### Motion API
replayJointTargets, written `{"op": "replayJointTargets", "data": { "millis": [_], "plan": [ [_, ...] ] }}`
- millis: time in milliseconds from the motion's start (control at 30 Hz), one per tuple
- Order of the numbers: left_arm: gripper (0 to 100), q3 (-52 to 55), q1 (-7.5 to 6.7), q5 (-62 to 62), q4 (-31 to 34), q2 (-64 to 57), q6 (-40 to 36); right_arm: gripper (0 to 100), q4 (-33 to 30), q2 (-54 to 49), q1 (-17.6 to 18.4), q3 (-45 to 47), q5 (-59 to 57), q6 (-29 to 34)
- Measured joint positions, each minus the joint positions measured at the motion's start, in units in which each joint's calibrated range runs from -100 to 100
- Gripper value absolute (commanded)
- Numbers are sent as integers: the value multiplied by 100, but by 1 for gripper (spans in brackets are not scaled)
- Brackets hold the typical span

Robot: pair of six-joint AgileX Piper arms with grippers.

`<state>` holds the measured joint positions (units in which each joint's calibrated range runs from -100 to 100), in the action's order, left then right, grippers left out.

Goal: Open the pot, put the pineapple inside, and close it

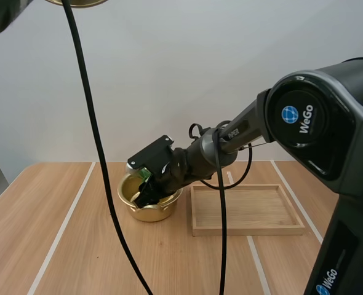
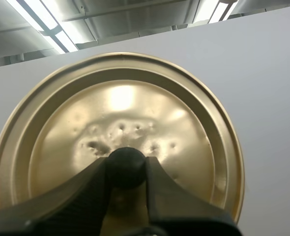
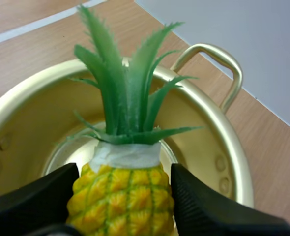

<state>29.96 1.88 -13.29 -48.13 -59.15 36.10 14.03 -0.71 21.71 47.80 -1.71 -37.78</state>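
A: Two grips. The right jaws pinch the pineapple (image 3: 120,196) by its yellow body, over the open pot (image 3: 223,162). The left jaws clamp the lid (image 2: 120,113) by its black knob (image 2: 127,167), aloft.

B: Handling?

A: Probably light, stiff plastic. The bumpy skin grips well; the leaves look flimsy. The wooden bench (image 1: 58,246) is flat, the pot roomy, the tray (image 1: 249,230) just beside.

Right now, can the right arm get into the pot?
Likely yes. The lid is off, pinched by its knob in the left gripper, and the right gripper, holding the pineapple, hangs over the open pot with nothing between.
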Motion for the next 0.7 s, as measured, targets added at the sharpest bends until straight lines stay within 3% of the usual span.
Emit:
{"op": "replayJointTargets", "data": {
  "millis": [300, 700],
  "plan": [
    [0, 0, 0, 0, 0, 0, 0, 0, 19, 441, 15, -57, 954, 80],
    [0, 0, 0, 0, 0, 0, 0, 0, 78, 773, 7, -116, 1214, 204]
  ]
}}
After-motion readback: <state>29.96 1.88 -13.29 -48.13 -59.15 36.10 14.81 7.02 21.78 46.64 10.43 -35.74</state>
